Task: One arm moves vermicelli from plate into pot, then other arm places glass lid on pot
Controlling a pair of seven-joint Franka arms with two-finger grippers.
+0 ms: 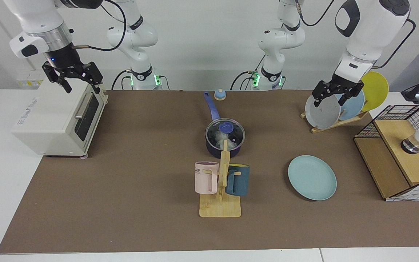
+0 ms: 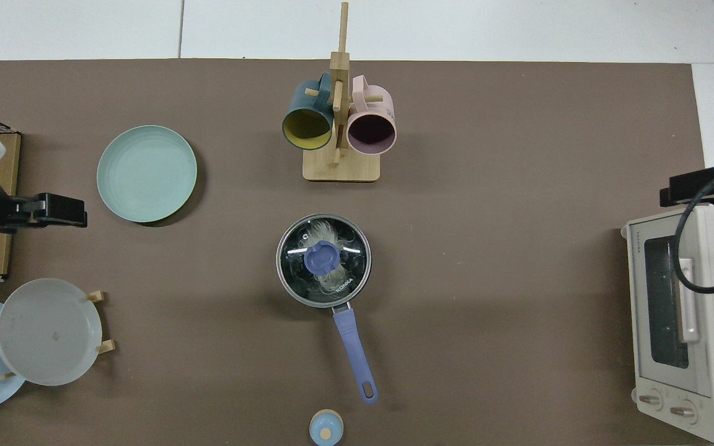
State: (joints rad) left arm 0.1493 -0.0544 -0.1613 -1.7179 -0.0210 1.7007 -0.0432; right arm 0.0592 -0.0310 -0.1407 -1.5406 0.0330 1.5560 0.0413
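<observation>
The pot [image 1: 215,148] [image 2: 352,347] stands mid-table with its long blue handle pointing toward the arm bases. The glass lid [image 1: 233,135] [image 2: 352,255] with its blue knob rests on it. Through the glass the white vermicelli [image 1: 219,138] [image 2: 321,231] shows inside the pot. The pale teal plate [image 1: 312,177] [image 2: 146,173] lies bare on the mat. My right gripper [image 1: 82,86] [image 2: 698,189] hangs open and empty above the toaster oven, far from the pot. My left gripper [image 1: 331,101] [image 2: 53,210] waits open and empty in front of the plate rack.
A toaster oven [image 1: 56,112] [image 2: 682,322] stands at one table end. A wooden mug rack [image 1: 220,207] [image 2: 339,167] with a pink and a dark blue mug stands in front of the pot. A rack holds grey [image 1: 322,111], sky-blue and yellow plates, next to a wire-and-wood crate [image 1: 402,156]. A small blue-topped object [image 1: 219,94] sits beyond the pot handle.
</observation>
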